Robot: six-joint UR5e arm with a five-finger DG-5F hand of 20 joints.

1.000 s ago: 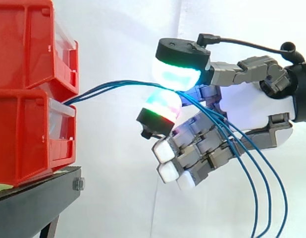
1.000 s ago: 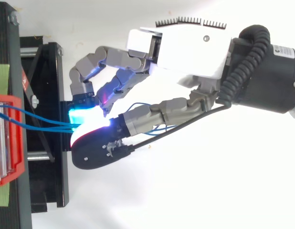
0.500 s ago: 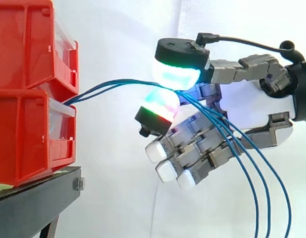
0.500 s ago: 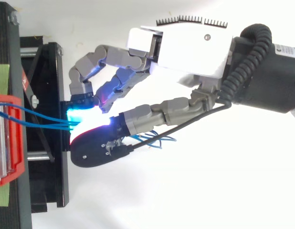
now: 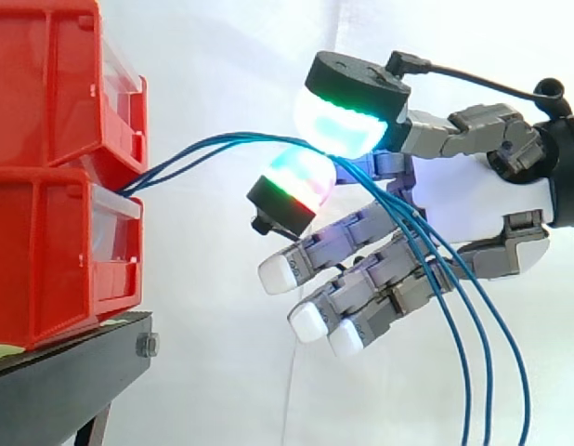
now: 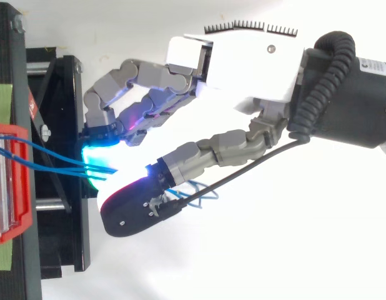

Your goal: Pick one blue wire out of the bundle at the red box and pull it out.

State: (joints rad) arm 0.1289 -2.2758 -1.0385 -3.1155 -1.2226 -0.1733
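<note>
Blue wires (image 5: 254, 139) — thin, arching from red box (image 5: 45, 251), drooping past hand (image 5: 510, 200).

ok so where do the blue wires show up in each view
side view: the blue wires arc from between the red bins at left across to the hand, then hang down to the bottom right.
top view: the blue wires run from the left edge rightward to the hand.
shared landmark: the red bins, at left in both.
</note>
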